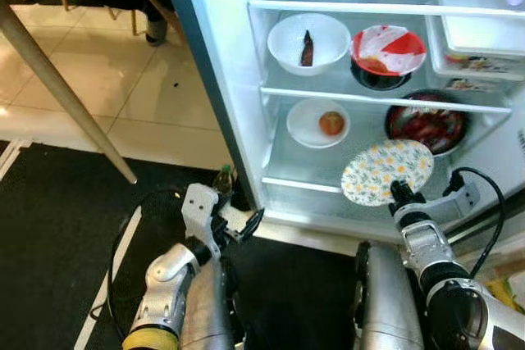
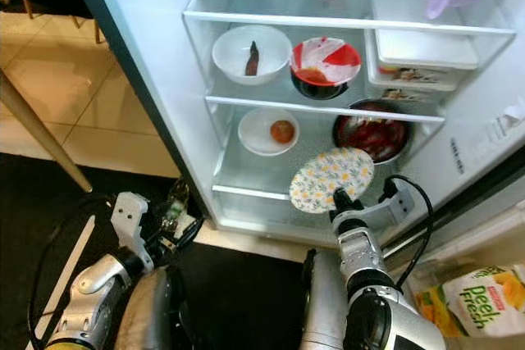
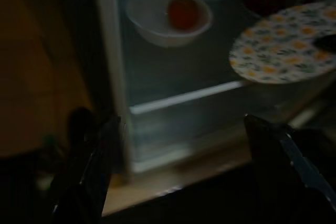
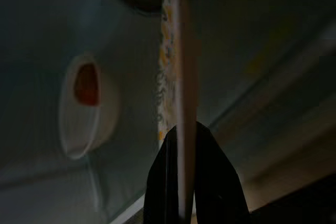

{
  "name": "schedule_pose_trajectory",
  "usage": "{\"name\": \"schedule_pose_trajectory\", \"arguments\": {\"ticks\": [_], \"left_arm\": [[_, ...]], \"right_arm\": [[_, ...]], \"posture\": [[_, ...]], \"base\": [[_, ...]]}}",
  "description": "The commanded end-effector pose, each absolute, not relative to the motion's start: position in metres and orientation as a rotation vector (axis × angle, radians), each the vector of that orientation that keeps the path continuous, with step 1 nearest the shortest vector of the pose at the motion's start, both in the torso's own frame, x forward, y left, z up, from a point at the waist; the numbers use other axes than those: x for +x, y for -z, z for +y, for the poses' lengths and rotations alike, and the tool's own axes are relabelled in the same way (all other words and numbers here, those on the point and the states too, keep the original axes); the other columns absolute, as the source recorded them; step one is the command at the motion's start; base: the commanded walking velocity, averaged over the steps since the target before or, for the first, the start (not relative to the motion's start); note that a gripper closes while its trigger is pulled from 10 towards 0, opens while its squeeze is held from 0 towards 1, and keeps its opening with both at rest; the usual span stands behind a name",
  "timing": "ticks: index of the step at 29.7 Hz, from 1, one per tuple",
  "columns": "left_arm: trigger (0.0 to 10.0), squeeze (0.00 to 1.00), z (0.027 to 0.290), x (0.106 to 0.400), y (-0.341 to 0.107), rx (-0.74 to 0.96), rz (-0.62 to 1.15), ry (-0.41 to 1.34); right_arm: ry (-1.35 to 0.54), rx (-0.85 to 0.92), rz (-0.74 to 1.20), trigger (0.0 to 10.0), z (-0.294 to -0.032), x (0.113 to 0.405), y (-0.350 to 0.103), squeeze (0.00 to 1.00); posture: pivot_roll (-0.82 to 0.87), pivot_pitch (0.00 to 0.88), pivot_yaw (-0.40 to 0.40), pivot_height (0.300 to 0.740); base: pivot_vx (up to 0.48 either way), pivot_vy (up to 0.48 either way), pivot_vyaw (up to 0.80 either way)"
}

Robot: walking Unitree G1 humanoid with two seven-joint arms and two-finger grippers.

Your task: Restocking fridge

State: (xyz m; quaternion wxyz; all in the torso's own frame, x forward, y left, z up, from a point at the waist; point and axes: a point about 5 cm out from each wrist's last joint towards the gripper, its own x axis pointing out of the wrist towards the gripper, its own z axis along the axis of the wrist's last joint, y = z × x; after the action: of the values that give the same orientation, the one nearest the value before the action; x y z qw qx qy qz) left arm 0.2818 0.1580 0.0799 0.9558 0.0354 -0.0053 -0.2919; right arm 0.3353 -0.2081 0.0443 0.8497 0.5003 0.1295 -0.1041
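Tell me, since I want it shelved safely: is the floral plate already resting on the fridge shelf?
Not yet. The right gripper holds the floral plate by its near edge, at the front lip of the lower shelf, by the dark bowl.

A green and white bag [image 2: 472, 305] in the open fridge [image 2: 156, 79] door's shelf reads "Peel Fresh" in green letters. The labels on the lidded tubs [image 2: 422, 59] at the middle shelf's right edge are too small to read.
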Motion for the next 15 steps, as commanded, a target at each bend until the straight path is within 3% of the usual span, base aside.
{"name": "schedule_pose_trajectory", "arguments": {"ticks": [1,7,15], "left_arm": [[10.0,0.00,0.164,0.276,-0.080,0.143,-0.013,0.581],[10.0,0.00,0.157,0.279,-0.087,0.162,-0.051,0.560],[10.0,0.00,0.143,0.286,-0.092,0.180,-0.080,0.567]], "right_arm": [[0.280,1.077,0.333,10.0,-0.204,0.325,-0.029,0.00],[0.184,1.141,0.319,10.0,-0.183,0.332,-0.034,0.00],[0.180,1.231,0.280,10.0,-0.186,0.331,-0.035,0.00]], "posture": [[0.06,0.383,0.092,0.451],[0.05,0.369,0.079,0.451],[0.03,0.367,0.068,0.451]], "base": [[0.000,0.000,0.00],[0.000,0.000,0.00],[0.000,0.000,0.00]]}}
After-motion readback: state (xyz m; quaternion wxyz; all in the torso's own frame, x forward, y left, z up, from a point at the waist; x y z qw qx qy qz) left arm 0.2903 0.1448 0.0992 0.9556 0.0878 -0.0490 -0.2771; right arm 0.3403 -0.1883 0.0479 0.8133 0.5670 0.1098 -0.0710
